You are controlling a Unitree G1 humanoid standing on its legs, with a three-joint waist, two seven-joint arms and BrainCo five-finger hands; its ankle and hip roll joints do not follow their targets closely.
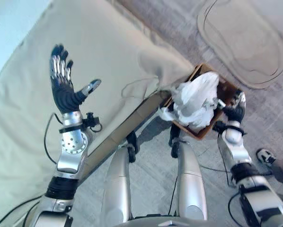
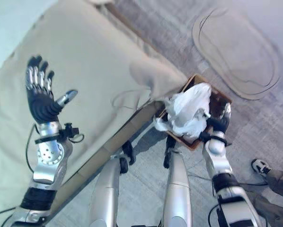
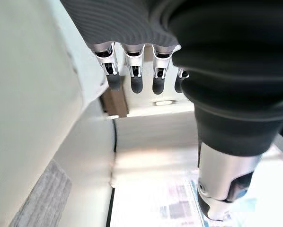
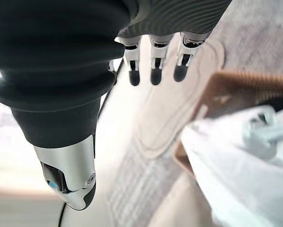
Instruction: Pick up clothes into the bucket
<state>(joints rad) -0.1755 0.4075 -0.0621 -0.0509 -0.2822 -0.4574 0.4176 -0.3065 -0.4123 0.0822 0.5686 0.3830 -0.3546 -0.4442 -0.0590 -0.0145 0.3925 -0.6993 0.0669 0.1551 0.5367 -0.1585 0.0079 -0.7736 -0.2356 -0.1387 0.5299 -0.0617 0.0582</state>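
While white clothes (image 1: 196, 99) heap in the brown bucket (image 1: 228, 88), both hands are free

Left hand (image 1: 62, 82) raised over the beige bed (image 1: 32, 132), fingers (image 1: 60, 66) straight and spread, holding nothing. Right hand (image 1: 235, 109) at the bucket's right rim, just beside the clothes; its wrist view shows straight fingers (image 4: 154, 66) gripping nothing. Bucket stands on grey carpet at the bed's corner; a beige oval mat (image 1: 248, 42) lies beyond it
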